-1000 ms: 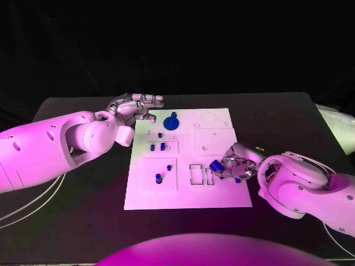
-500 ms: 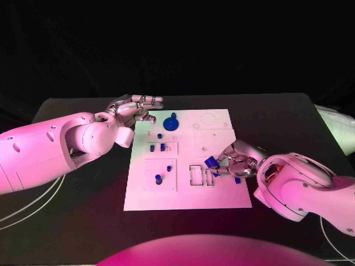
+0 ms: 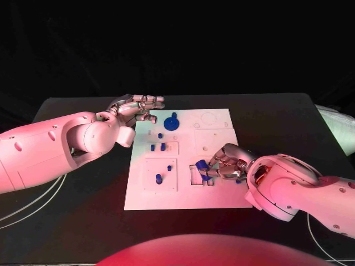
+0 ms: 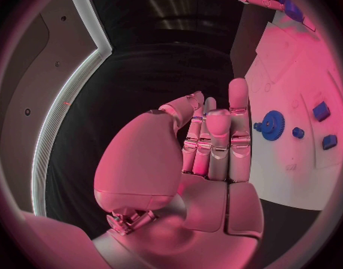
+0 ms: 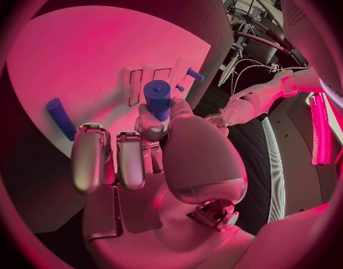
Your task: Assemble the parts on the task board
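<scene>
Over on the left, the left hand hangs beside the far left corner of the white board, off the plate and above the black table. Its fingers are straight and lie close side by side, nothing in them. Just past those fingertips sits the blue gear, flat on the board and clear of the hand; the left wrist view shows the same gear a little beyond the fingertips, with small blue pieces lying farther along the board.

Moving across the middle, more blue pieces stand in the left column of recesses: a pair of pegs and an oval piece nearer the robot.

Now the right side: the right hand is low over the board, beside the narrow rectangular slots. It pinches a blue cylinder between thumb and a finger, the piece standing up out of the grip, while the other fingers curl in toward the palm. A second blue rod lies loose on the board just beside those curled fingers, not touching them. In the head view, the held cylinder shows at the hand's left edge, right by the slots.
</scene>
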`<control>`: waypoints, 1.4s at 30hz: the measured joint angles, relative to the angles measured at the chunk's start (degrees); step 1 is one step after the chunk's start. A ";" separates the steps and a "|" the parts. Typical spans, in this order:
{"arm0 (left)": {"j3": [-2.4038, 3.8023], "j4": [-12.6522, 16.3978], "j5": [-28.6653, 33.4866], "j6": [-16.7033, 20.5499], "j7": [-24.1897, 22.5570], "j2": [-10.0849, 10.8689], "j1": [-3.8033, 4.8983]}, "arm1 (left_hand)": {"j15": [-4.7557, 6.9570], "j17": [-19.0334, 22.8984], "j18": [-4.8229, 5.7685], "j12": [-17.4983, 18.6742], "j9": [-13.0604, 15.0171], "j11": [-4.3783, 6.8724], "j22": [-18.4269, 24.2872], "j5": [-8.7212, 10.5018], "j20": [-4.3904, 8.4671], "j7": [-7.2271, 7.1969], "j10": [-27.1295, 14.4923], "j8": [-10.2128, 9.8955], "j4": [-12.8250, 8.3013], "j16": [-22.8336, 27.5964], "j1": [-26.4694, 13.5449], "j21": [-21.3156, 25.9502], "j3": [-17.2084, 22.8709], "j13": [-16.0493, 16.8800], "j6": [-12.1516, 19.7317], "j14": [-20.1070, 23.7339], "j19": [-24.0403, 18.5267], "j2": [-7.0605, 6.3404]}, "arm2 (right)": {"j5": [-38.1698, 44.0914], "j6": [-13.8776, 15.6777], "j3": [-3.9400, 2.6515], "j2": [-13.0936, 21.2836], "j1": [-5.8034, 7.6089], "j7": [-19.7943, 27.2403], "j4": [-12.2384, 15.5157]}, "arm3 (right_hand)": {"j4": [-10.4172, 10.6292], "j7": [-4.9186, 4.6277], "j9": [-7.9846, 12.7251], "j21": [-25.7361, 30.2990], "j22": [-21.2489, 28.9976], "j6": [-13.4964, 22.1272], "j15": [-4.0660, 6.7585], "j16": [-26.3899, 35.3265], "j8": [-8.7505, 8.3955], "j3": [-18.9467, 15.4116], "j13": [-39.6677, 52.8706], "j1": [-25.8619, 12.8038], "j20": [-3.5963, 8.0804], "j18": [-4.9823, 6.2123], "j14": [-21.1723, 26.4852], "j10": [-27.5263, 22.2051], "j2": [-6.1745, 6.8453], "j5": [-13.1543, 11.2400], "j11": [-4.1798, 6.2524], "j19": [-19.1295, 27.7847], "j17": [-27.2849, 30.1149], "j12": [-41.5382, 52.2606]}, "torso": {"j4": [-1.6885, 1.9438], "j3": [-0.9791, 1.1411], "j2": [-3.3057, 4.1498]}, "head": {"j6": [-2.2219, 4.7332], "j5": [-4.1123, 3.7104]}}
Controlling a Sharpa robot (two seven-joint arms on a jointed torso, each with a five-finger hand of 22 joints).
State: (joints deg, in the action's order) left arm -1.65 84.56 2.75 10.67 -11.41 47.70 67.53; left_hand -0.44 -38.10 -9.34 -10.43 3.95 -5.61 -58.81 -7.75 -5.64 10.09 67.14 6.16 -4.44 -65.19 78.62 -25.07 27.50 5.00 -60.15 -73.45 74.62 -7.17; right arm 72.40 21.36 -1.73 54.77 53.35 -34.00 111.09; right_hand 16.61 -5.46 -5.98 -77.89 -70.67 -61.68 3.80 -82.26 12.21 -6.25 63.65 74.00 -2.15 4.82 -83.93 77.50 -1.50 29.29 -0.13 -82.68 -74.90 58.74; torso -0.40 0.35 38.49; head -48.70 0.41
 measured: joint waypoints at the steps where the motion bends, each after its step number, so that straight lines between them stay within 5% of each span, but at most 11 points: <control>1: 0.00 0.00 0.00 0.00 0.00 0.00 0.00 | 0.00 0.00 0.00 0.00 0.00 0.00 0.00 0.00 0.00 0.00 0.00 0.00 0.00 0.00 0.00 0.00 0.00 0.00 0.00 0.00 0.00 0.00 | -0.08 -0.25 0.04 -0.23 -0.03 -0.03 -0.13 | 0.00 0.03 0.00 -0.01 -0.01 -0.03 0.00 0.00 0.00 0.00 0.00 -0.07 0.00 0.01 0.00 0.08 0.06 0.00 0.07 0.00 0.00 0.00 | 0.00 0.01 0.01 | -0.03 0.01; 18: 0.00 0.00 -0.01 -0.05 0.00 -0.02 0.00 | 0.12 0.04 0.00 0.00 0.00 0.00 0.05 0.00 0.00 0.00 0.00 0.00 0.00 0.00 0.00 0.00 0.00 0.04 0.00 0.12 0.00 0.00 | 0.09 -2.44 0.23 -1.56 -0.12 -0.27 -0.76 | 0.06 0.64 -0.12 -0.44 -0.32 -1.06 0.00 -0.24 0.52 -1.03 -0.01 -2.17 0.20 0.00 0.00 0.74 -0.22 -0.51 0.44 -0.20 -0.04 -0.30 | -0.04 0.05 0.03 | -0.31 0.40; 22: 0.00 0.03 -0.01 -0.07 0.00 -0.01 0.00 | 0.12 0.04 0.00 0.00 0.00 0.00 0.05 0.00 0.00 0.00 0.00 0.00 0.00 0.00 0.00 0.00 0.00 0.04 0.00 0.12 0.00 0.00 | 0.34 -2.69 0.25 -1.76 -0.12 -0.32 -1.00 | -0.01 1.27 -3.85 -0.44 -0.31 -1.91 0.01 -0.24 0.61 -2.93 -0.01 -5.18 0.20 0.00 0.01 1.05 -0.59 -6.04 0.75 -0.20 -0.03 -0.90 | 0.00 0.04 0.05 | -0.39 0.40; 25: 0.00 0.03 -0.01 -0.07 0.02 0.03 -0.01 | 0.12 0.04 0.01 0.00 0.00 0.00 0.05 0.00 0.00 0.00 -0.01 0.00 0.00 0.00 0.00 0.00 0.00 0.04 0.00 0.12 0.00 0.00 | 0.61 -2.89 0.25 -1.87 -0.13 -0.34 -1.05 | -0.08 1.38 -4.29 -0.44 -0.14 -2.21 0.01 -0.24 0.04 -5.33 -0.02 -8.57 0.20 0.01 0.01 1.10 -0.47 -13.81 0.79 -0.20 -0.03 -1.57 | 0.02 0.04 0.05 | -0.46 0.48; 29: 0.00 0.03 -0.01 -0.07 0.03 0.05 -0.01 | 0.12 0.04 0.00 0.00 0.00 0.00 0.05 0.00 0.00 -0.01 -0.01 0.00 0.00 0.00 0.00 0.00 0.00 0.03 0.00 0.12 0.00 0.00 | 1.22 -2.99 0.25 -1.85 -0.13 -0.36 -1.11 | 0.06 1.25 -4.65 -0.44 0.09 -2.08 0.01 -0.24 -0.04 -7.21 -0.40 -10.48 0.19 0.01 0.01 0.92 -0.03 -19.20 0.62 -0.20 -0.03 -2.68 | -0.01 0.05 0.05 | -0.54 0.57; 38: 0.00 0.05 -0.01 -0.08 0.06 0.08 -0.01 | 0.11 0.09 0.00 -0.24 0.00 0.20 0.04 -0.35 0.00 -0.01 -0.20 0.00 0.00 0.00 0.00 0.00 0.00 0.03 0.00 0.11 0.00 0.00 | 2.77 -2.97 0.25 -1.63 -0.13 -0.38 -1.17 | -0.09 1.25 -5.14 -0.44 0.27 -2.08 0.01 -0.24 -0.29 -7.65 -0.71 -10.46 0.19 0.00 0.01 0.71 0.35 -20.21 0.42 -0.20 -0.02 -3.33 | -0.10 0.05 0.02 | -0.62 0.61; 42: 0.00 0.05 -0.01 -0.09 0.09 0.09 -0.01 | 0.11 0.11 0.01 -0.40 0.00 0.19 0.04 -0.35 0.00 -0.01 -0.21 0.00 0.00 0.00 0.00 0.00 0.00 0.03 0.00 0.11 0.00 0.00 | 3.68 -3.02 0.25 -1.58 -0.13 -0.38 -1.07 | -2.53 1.26 -5.75 -0.44 0.27 -2.08 0.01 -0.24 -0.61 -6.79 -0.54 -4.31 0.19 0.01 0.01 0.71 0.18 -18.98 0.42 -0.19 -0.02 -3.91 | -0.09 0.09 0.00 | -0.64 0.54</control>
State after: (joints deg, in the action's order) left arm -1.65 84.61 2.74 10.58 -11.32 47.79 67.52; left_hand -0.33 -37.99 -9.33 -10.83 3.95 -5.41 -58.77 -8.11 -5.64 10.08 66.93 6.16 -4.43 -65.18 78.62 -25.07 27.50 5.03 -60.15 -73.34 74.62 -7.17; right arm 76.08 18.35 -1.48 53.19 53.22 -34.38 110.03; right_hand 14.08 -4.20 -11.74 -78.33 -70.40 -63.76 3.80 -82.49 11.61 -13.05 63.11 69.69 -1.96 4.82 -83.92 78.20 -1.32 10.32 0.29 -82.87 -74.93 54.83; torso -0.49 0.44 38.49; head -49.33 0.95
